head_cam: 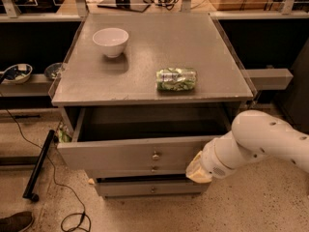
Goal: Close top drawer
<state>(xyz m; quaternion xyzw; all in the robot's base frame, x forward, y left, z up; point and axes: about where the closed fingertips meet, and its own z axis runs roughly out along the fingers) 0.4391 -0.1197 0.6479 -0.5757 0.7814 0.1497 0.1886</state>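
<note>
The top drawer [120, 154] of the grey cabinet is pulled out, and its dark inside shows. Its long front panel has a small round knob [155, 155] at the centre. My gripper [197, 171] is at the end of the white arm [263, 141], which comes in from the right. It sits low against the right end of the drawer's front panel, right of the knob.
A white bowl [111, 41] and a green packet [176, 79] lie on the cabinet top [154, 47]. A narrower lower drawer [145, 188] sits below. A black bar [38, 166], a cable [58, 197] and a shoe [17, 221] are on the floor at the left. A side shelf holds bowls [17, 73].
</note>
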